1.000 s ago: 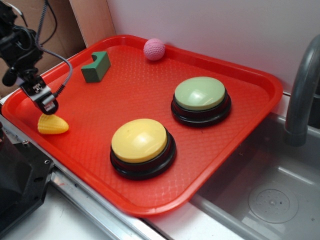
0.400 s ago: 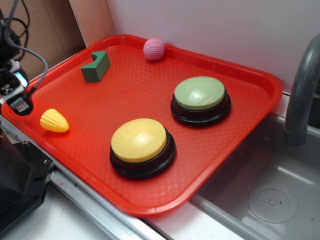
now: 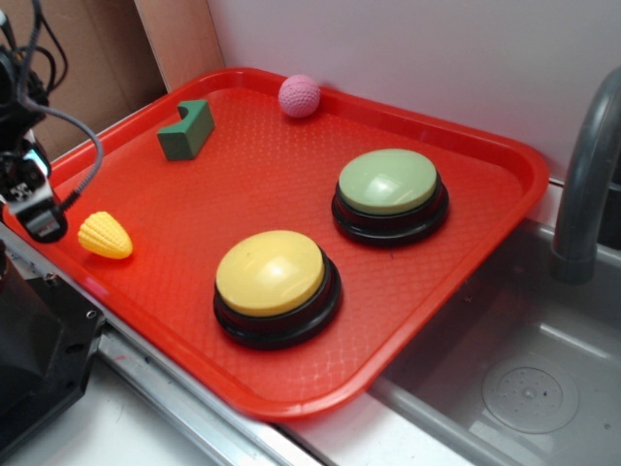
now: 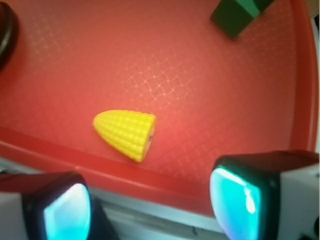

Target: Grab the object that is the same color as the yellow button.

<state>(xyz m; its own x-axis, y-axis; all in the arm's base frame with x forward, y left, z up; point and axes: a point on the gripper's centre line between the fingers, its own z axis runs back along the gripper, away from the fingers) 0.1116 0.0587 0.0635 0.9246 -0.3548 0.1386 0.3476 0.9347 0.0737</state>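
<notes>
In the exterior view the gripper [image 3: 39, 221] hangs at the near-left edge of the red tray [image 3: 505, 155], and the corn [image 3: 105, 236] lies on the tray floor just beside it, toward the tray's middle, not touching it. Farther out from the gripper on that side sits the yellow button [image 3: 270, 273] on its black base, with the green button [image 3: 389, 182] beyond it. A green block [image 3: 186, 130] lies ahead of the gripper toward the tray's far side, and a pink ball [image 3: 300, 95] rests against the far rim. From this angle the spread of the jaws cannot be told. In the wrist view the gripper [image 4: 150, 202] has its jaws spread wide with nothing between them; one finger [image 4: 65, 210] shows at the lower left and the other at the lower right, both over the tray's rim [image 4: 165, 182]. The corn [image 4: 125, 134] lies on its side just beyond the rim, ahead of the gap between the fingers and slightly toward the left finger, its flat end facing right. The block [image 4: 237, 15] sits well ahead, at the upper right.
</notes>
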